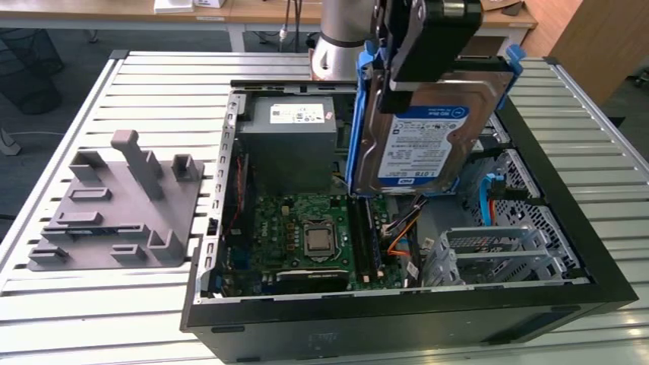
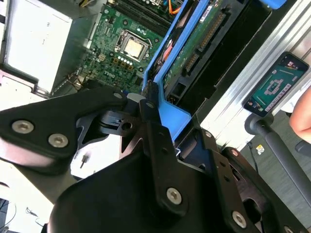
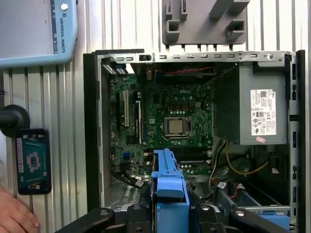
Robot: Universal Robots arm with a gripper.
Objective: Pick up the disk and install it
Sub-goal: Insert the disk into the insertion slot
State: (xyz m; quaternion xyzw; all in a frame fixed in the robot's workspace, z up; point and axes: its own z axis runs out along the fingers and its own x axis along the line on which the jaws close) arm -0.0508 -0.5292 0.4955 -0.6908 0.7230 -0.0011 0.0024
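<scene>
The disk (image 1: 426, 144), a silver hard drive with a white-and-blue label and blue side rails, hangs upright above the open computer case (image 1: 218, 228). It sits over the case's middle, tilted slightly. My gripper (image 1: 431, 76) is shut on its upper end. In the second wrist view the black fingers (image 2: 151, 114) clamp the blue rail (image 2: 170, 114), with the green motherboard (image 2: 194, 53) beyond. In the first wrist view the blue rail (image 3: 167, 191) sticks out between the fingers, over the motherboard (image 3: 165, 121).
Inside the case are a grey power-supply box (image 1: 294, 137), the motherboard (image 1: 315, 236) and a metal drive cage (image 1: 507, 247). A grey fixture (image 1: 117, 205) lies on the slatted table at the exterior view's left. A phone (image 3: 33, 160) and a hand (image 3: 14, 216) are beside the case.
</scene>
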